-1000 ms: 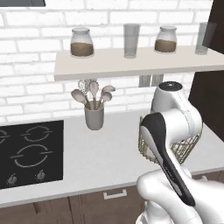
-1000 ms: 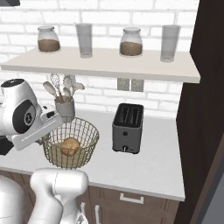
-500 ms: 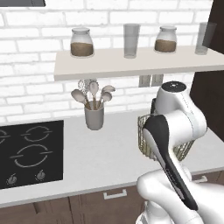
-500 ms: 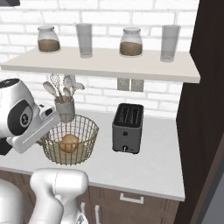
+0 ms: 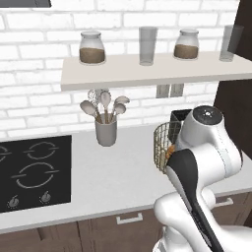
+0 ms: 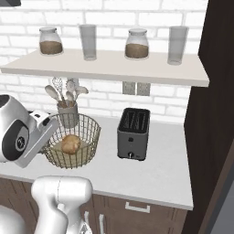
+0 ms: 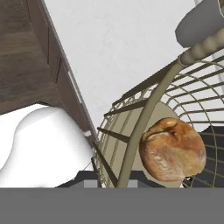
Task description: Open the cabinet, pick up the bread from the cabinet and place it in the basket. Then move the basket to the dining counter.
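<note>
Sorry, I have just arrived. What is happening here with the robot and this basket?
The golden-brown bread roll already lies inside the round tan wire-mesh basket, which stands on the light kitchen counter beside the dark toaster and in front of the grey utensil holder. The white arm's end effector is low at the basket's near rim; whether it is gripping the rim cannot be told. The basket has not yet gone to the dining counter.

- No text, brand, number or sign can be read anywhere.
- The two brown-filled glass jars [image 6: 50, 41] on the pale shelf carry no labels.
- The dark grey toaster [image 6: 133, 133] shows no lettering.
</note>
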Robot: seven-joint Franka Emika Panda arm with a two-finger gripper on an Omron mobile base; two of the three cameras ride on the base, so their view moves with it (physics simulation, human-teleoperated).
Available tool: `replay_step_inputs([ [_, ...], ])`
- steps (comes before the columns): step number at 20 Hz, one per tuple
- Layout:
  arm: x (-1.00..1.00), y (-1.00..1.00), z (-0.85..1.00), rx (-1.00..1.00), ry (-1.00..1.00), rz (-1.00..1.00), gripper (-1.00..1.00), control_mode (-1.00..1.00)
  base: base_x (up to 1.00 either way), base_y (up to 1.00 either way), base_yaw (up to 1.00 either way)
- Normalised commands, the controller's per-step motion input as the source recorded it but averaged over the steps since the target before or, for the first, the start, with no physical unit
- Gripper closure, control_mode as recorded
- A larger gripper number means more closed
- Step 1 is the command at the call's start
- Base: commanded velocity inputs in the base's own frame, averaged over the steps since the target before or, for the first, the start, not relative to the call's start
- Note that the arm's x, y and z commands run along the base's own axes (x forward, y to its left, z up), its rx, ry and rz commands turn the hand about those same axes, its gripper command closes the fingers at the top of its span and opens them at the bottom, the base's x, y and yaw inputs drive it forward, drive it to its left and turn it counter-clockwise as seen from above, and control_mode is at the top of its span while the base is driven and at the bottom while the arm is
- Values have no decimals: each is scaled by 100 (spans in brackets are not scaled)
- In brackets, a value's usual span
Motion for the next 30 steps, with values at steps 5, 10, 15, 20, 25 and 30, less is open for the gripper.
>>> replay_step_inputs([
  [5,0,0,0,0,0,0,100,-100,0,0,0],
  [10,0,0,0,0,0,0,100,100,0,0,0],
  [15,0,0,0,0,0,0,100,100,-11,26,1],
  [20,0,0,0,0,0,0,100,100,-32,85,34],
  [25,0,0,0,0,0,0,100,100,-18,35,92],
  [30,0,0,0,0,0,0,100,100,-13,20,100],
])
